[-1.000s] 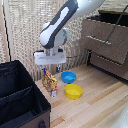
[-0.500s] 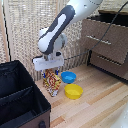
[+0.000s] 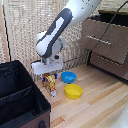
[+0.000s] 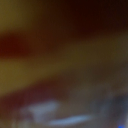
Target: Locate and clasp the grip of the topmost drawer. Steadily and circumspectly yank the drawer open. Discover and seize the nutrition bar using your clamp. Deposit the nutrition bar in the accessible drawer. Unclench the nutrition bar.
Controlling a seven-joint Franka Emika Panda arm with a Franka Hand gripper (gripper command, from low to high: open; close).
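From the exterior view I see the white arm [image 3: 65, 30] bent down over the wooden floor [image 3: 95, 107], with the clamp [image 3: 49, 76] lowered onto the nutrition bar [image 3: 50, 84]. The bar stands upright on the floor, its orange, yellow and red wrapper showing below the clamp's pale flat base. The dark fingers sit at the bar's upper end, but the jaws are open, not closed on it. The wrist view gives me nothing but a blur of yellow, dark red and grey.

Just beside the bar, toward the exterior view's right, lies a blue bowl [image 3: 68, 77], and nearer the camera a yellow bowl [image 3: 73, 91]; the two bowls are close together, and the bar is apart from both. A black fabric bin [image 3: 20, 100] fills the lower corner on the exterior view's left. Behind the arm stands a pale woven screen [image 3: 25, 35].

The dresser [image 3: 107, 42] is at the exterior view's right, well apart from the bar. Its topmost drawer [image 3: 102, 37] juts out from the dark frame, so it looks pulled open, with its silver bar across the front
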